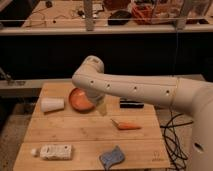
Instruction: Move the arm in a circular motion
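Observation:
The arm [135,90], thick, cream-white and dotted with small dark spots, reaches in from the right across the wooden table [75,132]. Its rounded elbow joint [90,70] hangs over the table's back left part, above an orange bowl [79,100]. A pale end section drops from under the elbow, and the gripper [101,107] sits there just right of the bowl, mostly hidden behind the arm. Nothing shows in its grasp.
On the table lie a white cup [52,104] on its side, a carrot [126,125], a white bottle [52,150], a blue sponge [112,156] and a black object [131,104]. Cables [172,137] hang off the right edge. A shelf rail [100,27] runs behind.

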Motion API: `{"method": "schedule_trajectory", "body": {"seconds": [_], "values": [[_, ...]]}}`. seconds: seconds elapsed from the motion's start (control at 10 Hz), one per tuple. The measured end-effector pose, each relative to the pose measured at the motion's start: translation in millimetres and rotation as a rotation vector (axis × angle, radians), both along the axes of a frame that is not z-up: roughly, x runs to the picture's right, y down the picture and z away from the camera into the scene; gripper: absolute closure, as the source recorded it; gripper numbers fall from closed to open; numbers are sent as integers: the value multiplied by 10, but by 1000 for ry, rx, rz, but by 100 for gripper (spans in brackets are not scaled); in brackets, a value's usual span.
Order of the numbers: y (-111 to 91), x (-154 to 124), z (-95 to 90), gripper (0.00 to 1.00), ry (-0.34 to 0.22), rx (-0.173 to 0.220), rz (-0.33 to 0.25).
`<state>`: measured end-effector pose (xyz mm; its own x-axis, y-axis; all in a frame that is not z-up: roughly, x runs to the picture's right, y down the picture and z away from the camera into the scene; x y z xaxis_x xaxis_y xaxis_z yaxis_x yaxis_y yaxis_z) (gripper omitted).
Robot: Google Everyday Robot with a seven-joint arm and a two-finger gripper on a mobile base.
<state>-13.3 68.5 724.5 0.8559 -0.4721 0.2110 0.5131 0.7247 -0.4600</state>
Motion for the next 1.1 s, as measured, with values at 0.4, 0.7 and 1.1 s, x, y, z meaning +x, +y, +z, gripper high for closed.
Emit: {"method": "schedule_trajectory", "body": {"seconds": [0.4, 0.7, 1.1], "values": [[-46, 226, 37, 20, 5, -8, -1], [-149, 254, 114, 20, 1, -11, -7], [-247, 431, 203, 20, 2, -20, -3]]}}
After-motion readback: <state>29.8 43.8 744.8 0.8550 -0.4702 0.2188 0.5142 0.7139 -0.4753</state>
